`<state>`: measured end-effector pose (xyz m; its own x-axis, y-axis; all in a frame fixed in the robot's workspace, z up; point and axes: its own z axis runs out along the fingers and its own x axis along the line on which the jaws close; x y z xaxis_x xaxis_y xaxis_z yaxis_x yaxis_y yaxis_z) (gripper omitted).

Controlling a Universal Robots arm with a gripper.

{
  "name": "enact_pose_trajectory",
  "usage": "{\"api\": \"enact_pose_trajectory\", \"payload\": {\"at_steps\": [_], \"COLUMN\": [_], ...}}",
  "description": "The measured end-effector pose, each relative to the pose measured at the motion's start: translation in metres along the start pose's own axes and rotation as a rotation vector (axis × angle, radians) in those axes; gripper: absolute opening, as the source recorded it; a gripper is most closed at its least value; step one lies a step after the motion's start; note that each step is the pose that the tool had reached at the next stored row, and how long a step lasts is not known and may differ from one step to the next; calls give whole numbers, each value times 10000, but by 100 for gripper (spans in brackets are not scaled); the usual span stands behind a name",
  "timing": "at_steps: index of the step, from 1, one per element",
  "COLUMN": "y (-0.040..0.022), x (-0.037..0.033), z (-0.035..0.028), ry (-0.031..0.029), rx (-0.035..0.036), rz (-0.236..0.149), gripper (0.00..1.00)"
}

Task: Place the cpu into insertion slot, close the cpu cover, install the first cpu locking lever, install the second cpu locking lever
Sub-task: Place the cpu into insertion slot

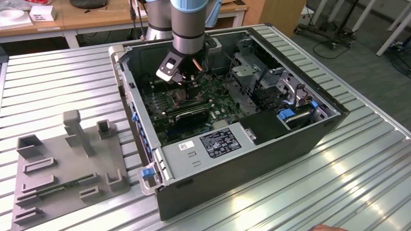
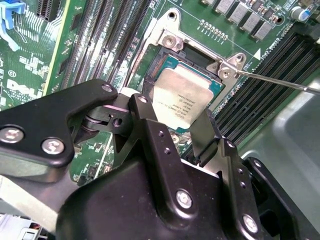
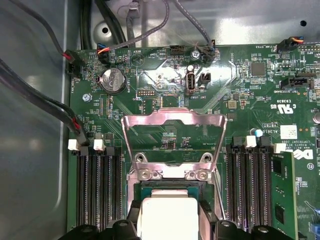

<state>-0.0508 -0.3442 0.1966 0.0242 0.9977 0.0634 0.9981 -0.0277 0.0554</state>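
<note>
Two fingers (image 2: 146,127) of your claw (image 2: 172,120) pinch the cpu (image 2: 182,97) by opposite edges, holding it at the open socket (image 2: 192,56) on the motherboard (image 3: 240,85); whether it is seated you cannot tell. Just beyond the socket, the cpu cover (image 3: 172,120) stands swung open, clear of the cpu. All sits inside the computer case (image 1: 270,149) on the counter (image 1: 359,183).

The ribbed metal tabletop (image 1: 57,82) carried an open computer case (image 1: 257,159) at its middle; a grey fixture plate (image 1: 57,192) lay beside it, toward the exterior view's left edge.
</note>
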Motion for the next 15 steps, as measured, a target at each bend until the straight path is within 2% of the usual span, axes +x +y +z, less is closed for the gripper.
{"api": "enact_pose_trajectory", "payload": {"at_steps": [7, 15], "y": [1, 5], "x": [-37, -40], "z": [-4, 5], "ry": [0, 24], "rx": [1, 1], "rz": [-1, 1], "gripper": [54, 54]}}
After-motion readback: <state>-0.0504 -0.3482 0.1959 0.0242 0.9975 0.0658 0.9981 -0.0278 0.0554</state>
